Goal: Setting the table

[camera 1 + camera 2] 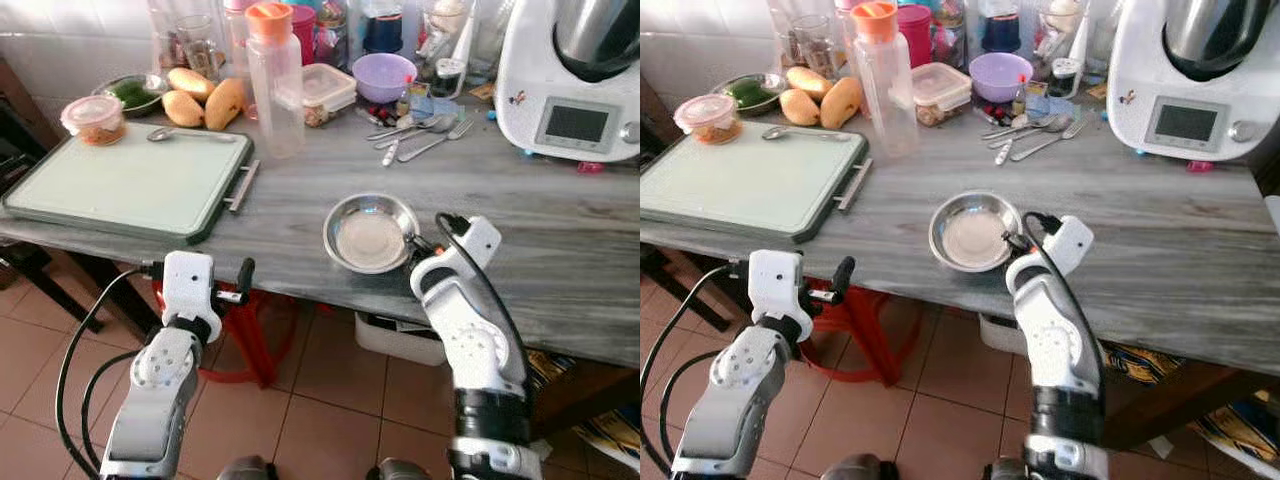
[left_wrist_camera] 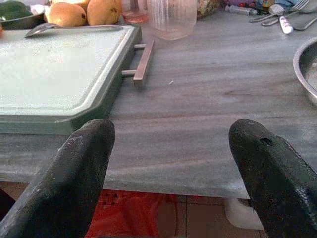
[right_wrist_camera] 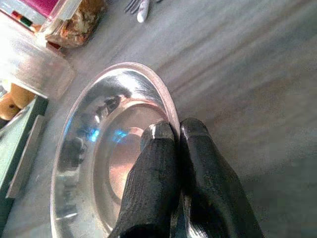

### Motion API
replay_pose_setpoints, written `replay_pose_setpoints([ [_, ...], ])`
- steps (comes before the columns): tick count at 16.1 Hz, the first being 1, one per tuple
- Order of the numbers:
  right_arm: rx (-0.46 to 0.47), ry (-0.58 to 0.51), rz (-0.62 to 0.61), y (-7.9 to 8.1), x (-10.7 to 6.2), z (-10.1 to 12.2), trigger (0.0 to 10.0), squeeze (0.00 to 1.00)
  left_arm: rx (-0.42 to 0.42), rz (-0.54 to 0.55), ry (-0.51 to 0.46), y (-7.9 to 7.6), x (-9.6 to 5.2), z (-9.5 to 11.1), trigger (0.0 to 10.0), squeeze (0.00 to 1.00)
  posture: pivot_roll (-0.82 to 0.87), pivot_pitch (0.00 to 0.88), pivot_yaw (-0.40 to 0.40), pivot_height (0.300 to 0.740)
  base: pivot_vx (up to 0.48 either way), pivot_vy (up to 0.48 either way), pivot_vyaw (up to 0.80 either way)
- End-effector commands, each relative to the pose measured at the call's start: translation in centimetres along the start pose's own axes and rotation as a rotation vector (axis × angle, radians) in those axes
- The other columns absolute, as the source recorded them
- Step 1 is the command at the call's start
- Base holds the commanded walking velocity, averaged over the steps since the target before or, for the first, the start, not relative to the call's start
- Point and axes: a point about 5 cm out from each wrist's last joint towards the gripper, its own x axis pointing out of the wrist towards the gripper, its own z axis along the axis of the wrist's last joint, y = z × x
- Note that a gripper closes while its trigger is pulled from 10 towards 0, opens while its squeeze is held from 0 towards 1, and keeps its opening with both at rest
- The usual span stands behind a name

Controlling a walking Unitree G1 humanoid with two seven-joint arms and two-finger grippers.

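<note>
Steel bowl [image 1: 371,234]: round, so no long axis; sits upright, mouth facing up, near the front edge of the grey wooden table [image 1: 560,230], between the cutting board [image 1: 130,180] and the white kitchen machine [image 1: 570,80].
Right gripper [image 3: 177,140]: fingers pinched together on the bowl's right rim, one inside, one outside.
Left gripper [image 2: 171,153]: fingers spread wide, empty, at the table's front edge near the board's corner.
Cutlery [image 1: 415,132]: lies behind the bowl, well apart.
</note>
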Motion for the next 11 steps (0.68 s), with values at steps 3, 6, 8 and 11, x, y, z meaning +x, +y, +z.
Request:
replay_pose_setpoints([
  [3, 0.028, 0.032, -0.023, -0.1, -1.1, -0.7, 10.0, 0.00, 0.010, -0.017, 0.001, -0.2, 0.2, 0.2, 10.0, 0.00, -0.03, 0.016, 0.044, 0.740, 0.000, 0.000, 0.00],
  [6, 0.038, 0.053, -0.052, -0.7, -1.5, -1.0, 10.0, 0.00, 0.014, -0.016, -0.001, -0.2, 0.4, 0.2, 10.0, 0.00, -0.03, 0.012, 0.043, 0.740, 0.000, 0.000, 0.00],
  [8, 0.036, 0.077, -0.073, -1.3, -1.5, -1.5, 10.0, 0.00, 0.018, -0.014, -0.002, -0.2, 0.5, 0.2, 10.0, 0.00, -0.03, 0.011, 0.043, 0.740, 0.000, 0.000, 0.00],
  [11, 0.027, 0.130, -0.068, -1.4, -1.5, -2.3, 10.0, 0.25, 0.018, -0.015, -0.001, -0.2, 0.5, 0.2, 10.0, 0.00, -0.03, 0.008, 0.043, 0.740, 0.000, 0.000, 0.00],
])
